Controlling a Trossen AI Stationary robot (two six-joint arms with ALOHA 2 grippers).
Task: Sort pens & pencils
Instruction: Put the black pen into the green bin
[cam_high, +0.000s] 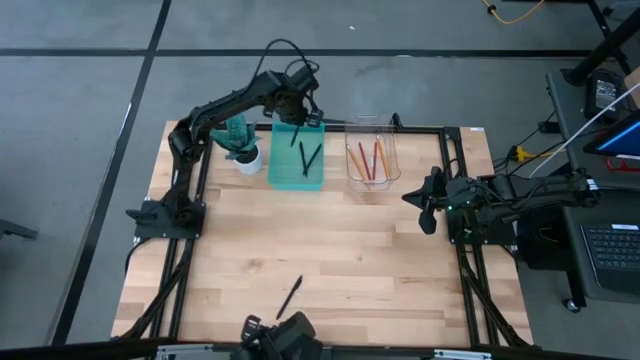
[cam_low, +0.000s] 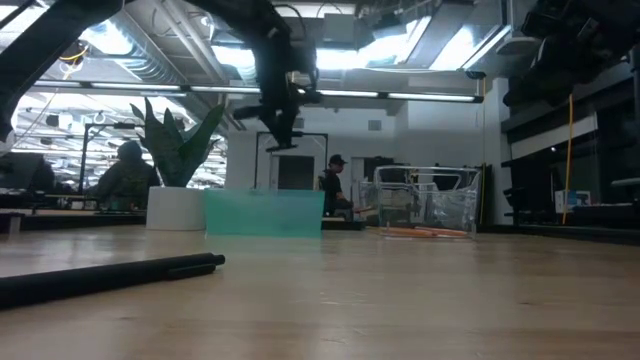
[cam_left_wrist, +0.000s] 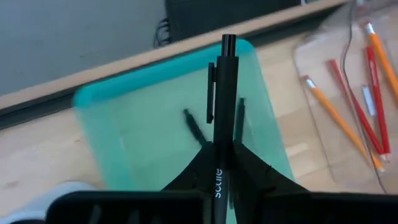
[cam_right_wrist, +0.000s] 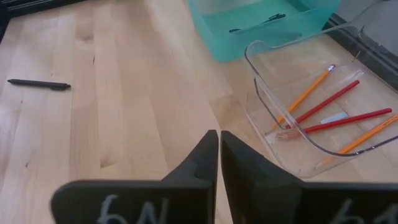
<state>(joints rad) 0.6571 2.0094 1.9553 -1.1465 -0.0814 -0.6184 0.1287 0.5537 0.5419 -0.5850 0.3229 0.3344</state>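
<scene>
We see the left hand (cam_left_wrist: 221, 163) poised above the teal bin (cam_high: 296, 170), its dark fingers pinching a slim black pen (cam_left_wrist: 224, 93) whose clip and blunt tip point down at the bin. The bin is a translucent, soft-edged plastic box with a smooth floor, and two more black pens (cam_high: 307, 155) lie inside it, crossing in a loose V. Just beside it stands a clear plastic tray (cam_high: 390, 170) with rounded, glassy walls. In it lie the pencils (cam_high: 368, 160): thin sticks, two orange with pale ends and two red, roughly side by side. One last matte black pen (cam_high: 290, 296) lies alone on the open wood near the front edge, well apart from both containers.

The right hand (cam_right_wrist: 219, 155) hangs over the right side of the bench (cam_high: 340, 250), near the clear tray, its two flat dark fingers pressed together on nothing.

The bench is pale butcher-block wood, built of narrow strips with visible grain, framed by black metal rails. A small white pot (cam_high: 248, 160) with spiky green leaves sits beside the teal bin. Around the bench we see grey floor marked with dark lines. Looking level across the wood, we see a bright workshop with ceiling lights and people (cam_low: 335, 185) in the distance.
</scene>
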